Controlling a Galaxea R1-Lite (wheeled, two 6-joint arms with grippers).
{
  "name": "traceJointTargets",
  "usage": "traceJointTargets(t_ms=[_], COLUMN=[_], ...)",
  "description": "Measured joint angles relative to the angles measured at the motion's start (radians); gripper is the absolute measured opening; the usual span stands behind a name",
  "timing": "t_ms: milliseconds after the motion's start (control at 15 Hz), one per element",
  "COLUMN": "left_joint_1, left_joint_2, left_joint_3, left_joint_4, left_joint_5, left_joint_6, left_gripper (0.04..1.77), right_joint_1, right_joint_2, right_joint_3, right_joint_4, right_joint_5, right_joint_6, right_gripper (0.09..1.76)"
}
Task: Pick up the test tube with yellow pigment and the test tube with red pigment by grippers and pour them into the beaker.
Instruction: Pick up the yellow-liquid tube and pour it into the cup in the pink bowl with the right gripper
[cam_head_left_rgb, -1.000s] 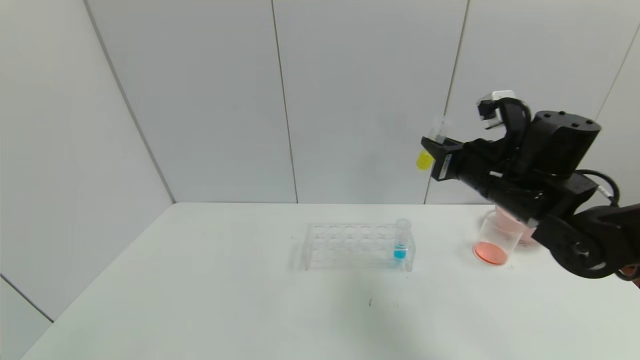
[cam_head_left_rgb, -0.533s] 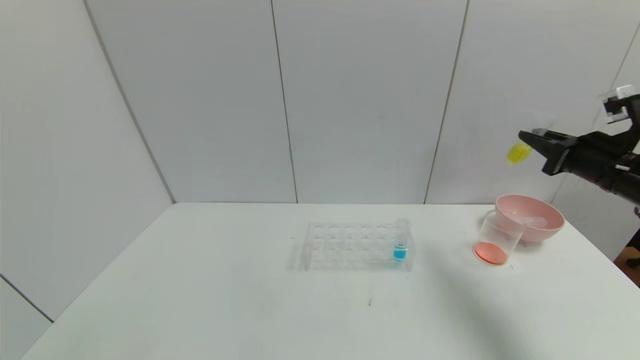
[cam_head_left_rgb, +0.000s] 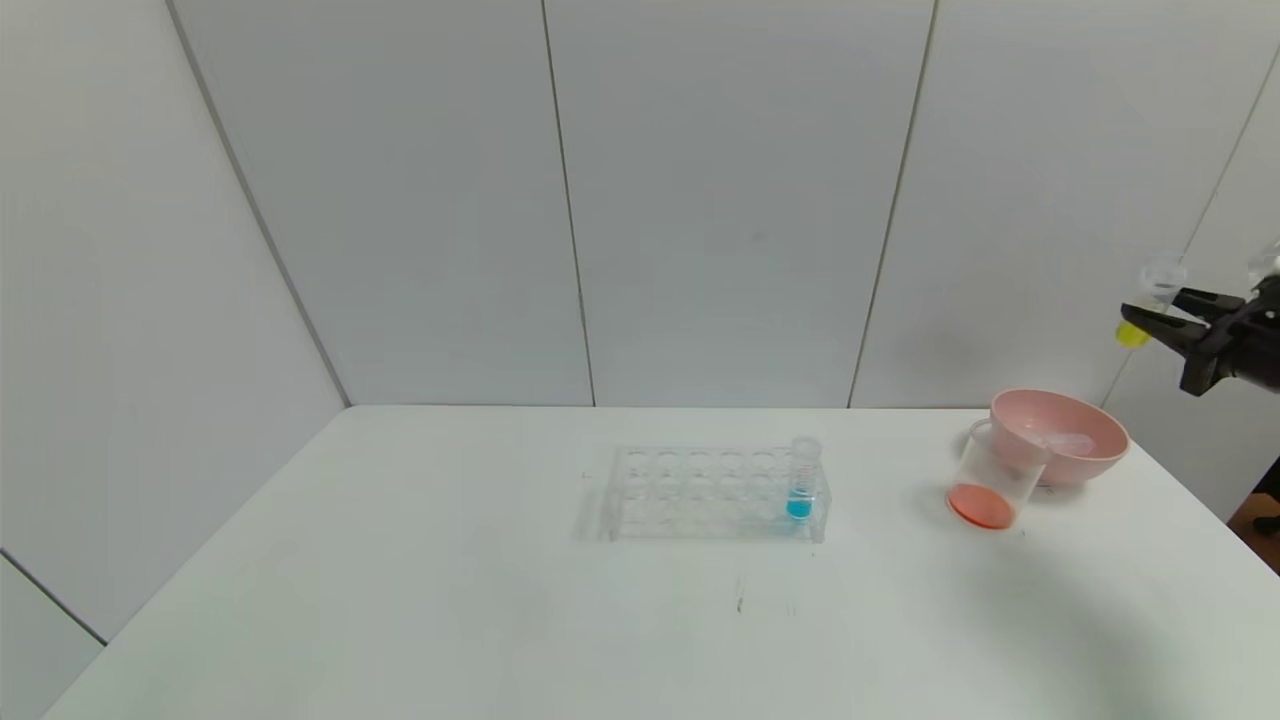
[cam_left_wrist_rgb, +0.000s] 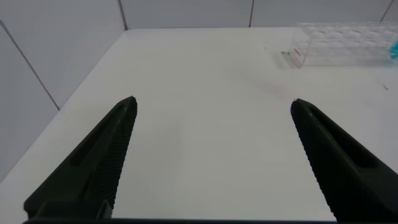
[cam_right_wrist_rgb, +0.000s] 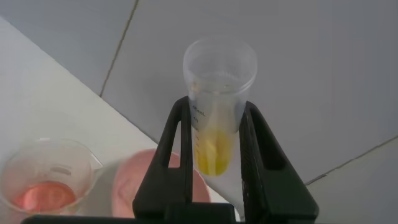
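Observation:
My right gripper (cam_head_left_rgb: 1150, 318) is high at the far right edge of the head view, above and right of the pink bowl, shut on the test tube with yellow pigment (cam_head_left_rgb: 1148, 298). In the right wrist view the tube (cam_right_wrist_rgb: 217, 124) sits between the fingers (cam_right_wrist_rgb: 177, 149) of the gripper (cam_right_wrist_rgb: 216, 102), yellow liquid at its bottom. The beaker (cam_head_left_rgb: 988, 487) stands on the table left of the bowl with red-orange liquid in it; it also shows in the right wrist view (cam_right_wrist_rgb: 46, 180). No tube with red liquid shows. My left gripper (cam_left_wrist_rgb: 212, 102) is open and empty over bare table.
A clear tube rack (cam_head_left_rgb: 700, 492) stands mid-table with a blue-liquid tube (cam_head_left_rgb: 802, 480) at its right end. The pink bowl (cam_head_left_rgb: 1095, 462) stands just apart from the beaker and holds a clear tube-like object (cam_head_left_rgb: 1068, 443). The table's right edge is close behind the bowl.
My right arm has swung right and back with the yellow tube, from left of the beaker to the far right edge of the view. The beaker and bowl are now uncovered.

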Motion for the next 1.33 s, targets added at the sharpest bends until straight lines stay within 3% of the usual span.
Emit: traceJointTargets(t_ms=[333, 733, 1333], left_joint_1=[0.000, 0.000, 0.000], left_joint_2=[0.000, 0.000, 0.000], left_joint_3=[0.000, 0.000, 0.000], left_joint_4=[0.000, 0.000, 0.000], left_joint_5=[0.000, 0.000, 0.000], left_joint_6=[0.000, 0.000, 0.000], left_gripper=[1.76, 1.76, 1.76], right_joint_1=[0.002, 0.016, 0.076], right_joint_2=[0.061, 0.090, 0.094], right_joint_3=[0.032, 0.036, 0.096], right_joint_4=[0.001, 0.001, -0.053], right_joint_5=[0.001, 0.000, -0.015], right_joint_6=[-0.331, -0.615, -0.832], right_gripper=[0.50, 0.50, 0.50])
